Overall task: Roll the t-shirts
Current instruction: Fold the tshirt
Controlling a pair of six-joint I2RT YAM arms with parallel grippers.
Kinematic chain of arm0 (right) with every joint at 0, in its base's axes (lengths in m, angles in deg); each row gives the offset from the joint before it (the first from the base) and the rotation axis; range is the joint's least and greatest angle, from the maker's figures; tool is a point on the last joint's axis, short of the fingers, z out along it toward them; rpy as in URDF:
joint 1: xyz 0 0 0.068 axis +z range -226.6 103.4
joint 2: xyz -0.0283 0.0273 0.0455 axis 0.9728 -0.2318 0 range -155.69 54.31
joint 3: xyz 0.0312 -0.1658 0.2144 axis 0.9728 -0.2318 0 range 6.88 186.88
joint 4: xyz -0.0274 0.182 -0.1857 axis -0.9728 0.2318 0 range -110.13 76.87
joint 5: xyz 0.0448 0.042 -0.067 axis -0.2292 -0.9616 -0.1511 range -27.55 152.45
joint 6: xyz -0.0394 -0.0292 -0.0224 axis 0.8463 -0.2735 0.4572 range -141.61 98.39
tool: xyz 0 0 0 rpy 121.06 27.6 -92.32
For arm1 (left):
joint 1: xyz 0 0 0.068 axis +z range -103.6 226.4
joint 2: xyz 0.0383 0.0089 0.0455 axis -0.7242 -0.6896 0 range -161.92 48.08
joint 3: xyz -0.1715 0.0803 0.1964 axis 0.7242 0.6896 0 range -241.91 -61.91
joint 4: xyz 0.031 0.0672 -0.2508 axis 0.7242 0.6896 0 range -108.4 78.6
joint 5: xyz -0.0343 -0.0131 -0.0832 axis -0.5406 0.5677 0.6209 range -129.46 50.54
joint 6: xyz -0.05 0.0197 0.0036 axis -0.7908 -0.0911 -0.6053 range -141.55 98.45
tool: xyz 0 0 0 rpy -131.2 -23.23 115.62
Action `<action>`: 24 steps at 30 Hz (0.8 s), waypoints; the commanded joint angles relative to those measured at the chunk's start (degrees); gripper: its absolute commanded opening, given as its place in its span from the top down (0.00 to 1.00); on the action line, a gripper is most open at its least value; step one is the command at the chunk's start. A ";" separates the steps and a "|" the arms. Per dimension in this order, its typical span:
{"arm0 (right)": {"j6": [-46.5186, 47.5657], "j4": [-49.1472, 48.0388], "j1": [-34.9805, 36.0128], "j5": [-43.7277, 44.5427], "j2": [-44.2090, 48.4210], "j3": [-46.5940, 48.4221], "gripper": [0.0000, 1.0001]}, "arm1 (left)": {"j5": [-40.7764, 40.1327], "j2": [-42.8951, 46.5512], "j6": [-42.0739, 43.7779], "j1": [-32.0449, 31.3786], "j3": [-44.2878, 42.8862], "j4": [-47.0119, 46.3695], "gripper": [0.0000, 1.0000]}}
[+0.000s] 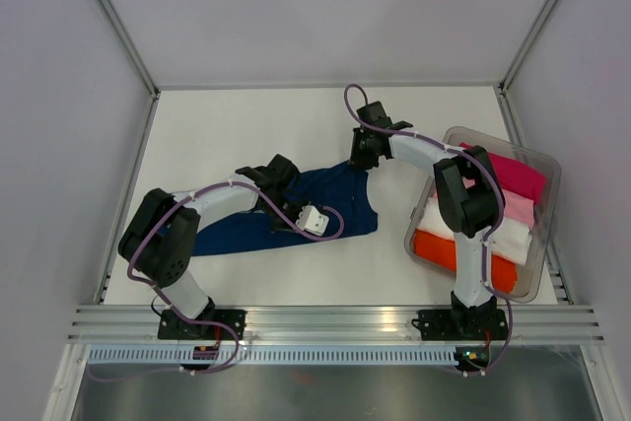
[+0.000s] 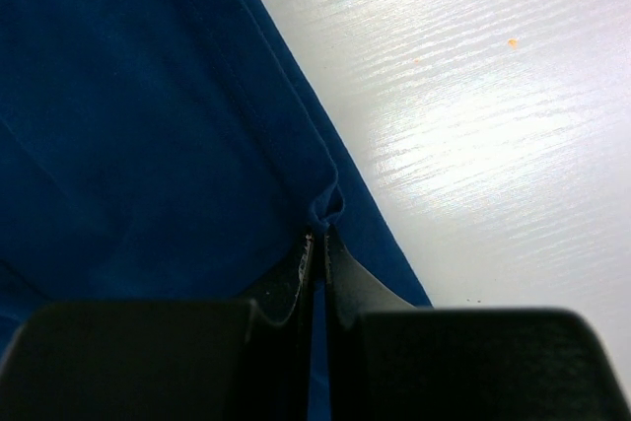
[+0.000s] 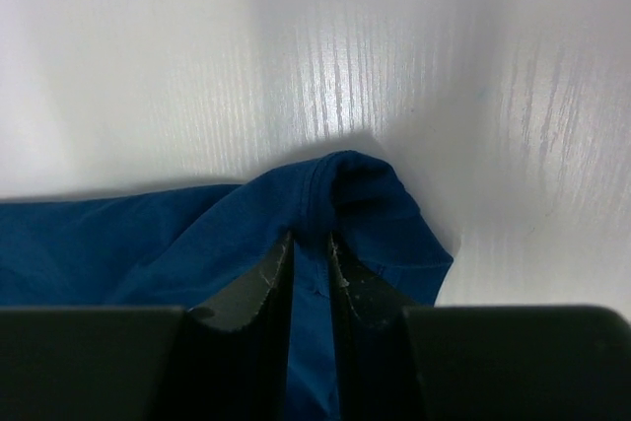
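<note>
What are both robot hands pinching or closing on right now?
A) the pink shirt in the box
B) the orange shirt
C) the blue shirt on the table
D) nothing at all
C: the left gripper is shut and the right gripper is closing, each on a pinch of the navy t-shirt lying on the table, while the orange shirt and pink shirt sit in the clear bin.
</note>
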 commanded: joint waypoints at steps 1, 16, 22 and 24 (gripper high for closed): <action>-0.59 -1.16 0.10 -1.05 -1.41 0.60 0.75 | 1.64 -0.21 -0.60 0.32 -1.45 0.23 0.91; 0.03 -1.68 0.01 0.62 -2.12 2.27 1.00 | 1.64 -0.47 -0.16 0.32 -1.45 0.06 0.92; 0.12 -2.12 0.01 1.50 -1.68 3.94 1.00 | 1.55 -0.38 0.36 0.32 -1.36 -0.03 0.92; -0.23 -2.47 0.01 2.29 -1.41 4.29 1.00 | 1.46 -0.29 0.54 0.32 -1.19 0.06 0.93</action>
